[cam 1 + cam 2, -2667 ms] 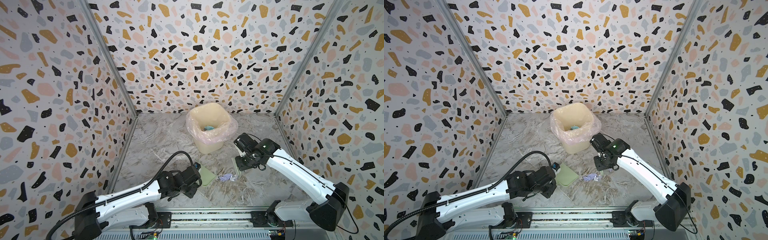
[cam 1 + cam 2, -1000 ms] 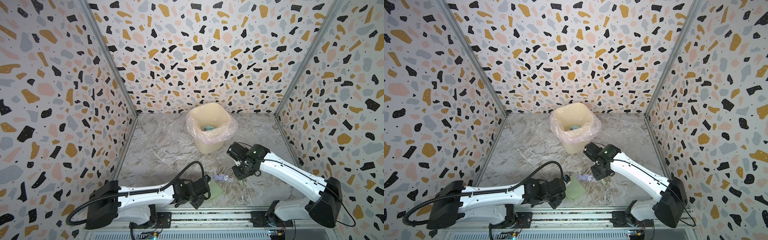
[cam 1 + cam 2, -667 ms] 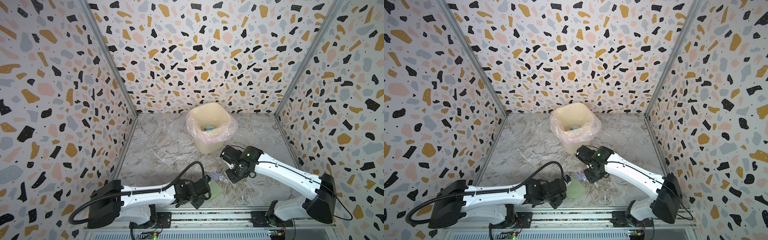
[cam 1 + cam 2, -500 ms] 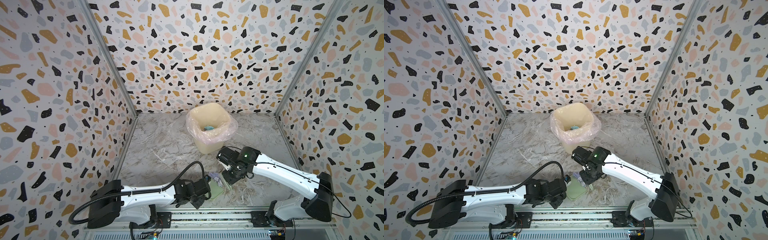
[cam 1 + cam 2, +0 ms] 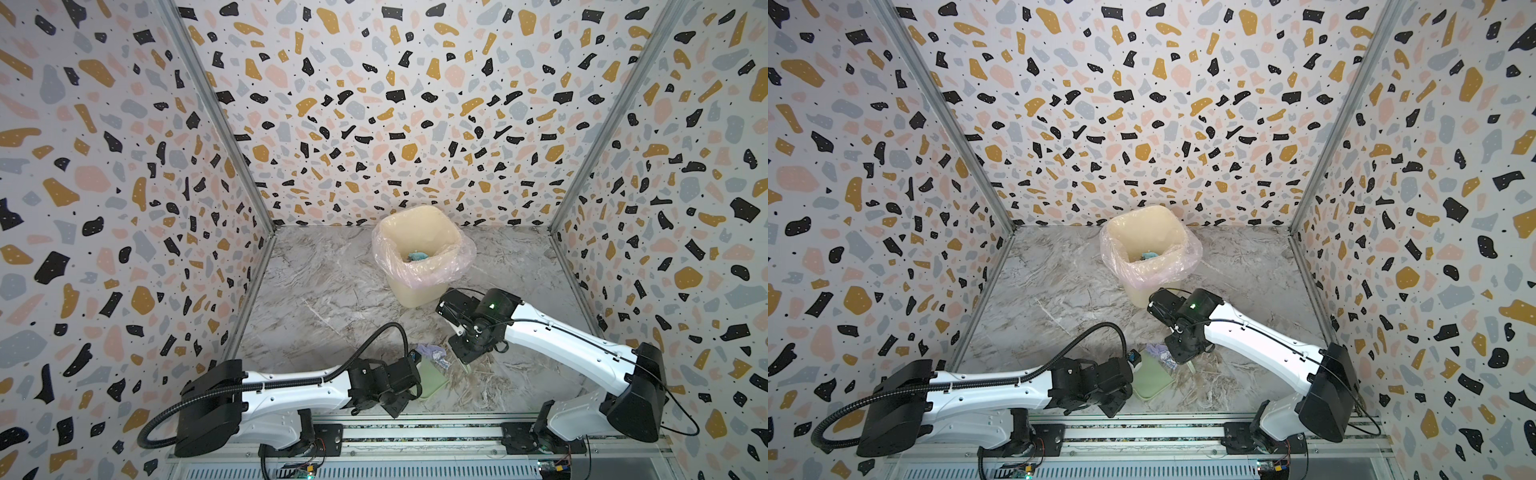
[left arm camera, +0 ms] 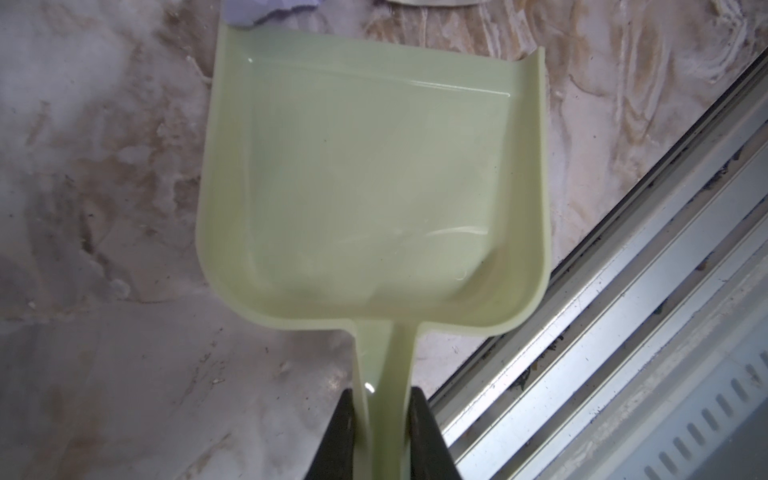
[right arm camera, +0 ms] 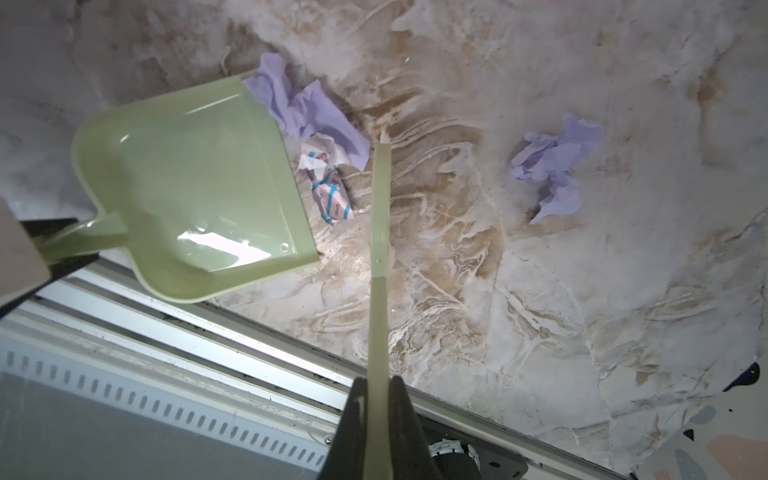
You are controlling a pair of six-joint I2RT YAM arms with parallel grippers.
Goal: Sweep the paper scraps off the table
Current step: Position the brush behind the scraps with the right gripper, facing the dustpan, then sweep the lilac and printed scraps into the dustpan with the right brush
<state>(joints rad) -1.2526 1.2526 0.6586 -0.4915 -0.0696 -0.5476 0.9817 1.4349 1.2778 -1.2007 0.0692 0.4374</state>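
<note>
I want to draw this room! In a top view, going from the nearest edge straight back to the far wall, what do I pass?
metal rail → pale green dustpan → paper scraps → lined bin → speckled back wall

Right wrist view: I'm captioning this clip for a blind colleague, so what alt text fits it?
The right gripper has its fingers shut on a slim pale green brush, its tip beside a lavender scrap and a printed white scrap at the open lip of a pale green dustpan on the marble table. Another lavender scrap lies apart, beyond the brush.
</note>
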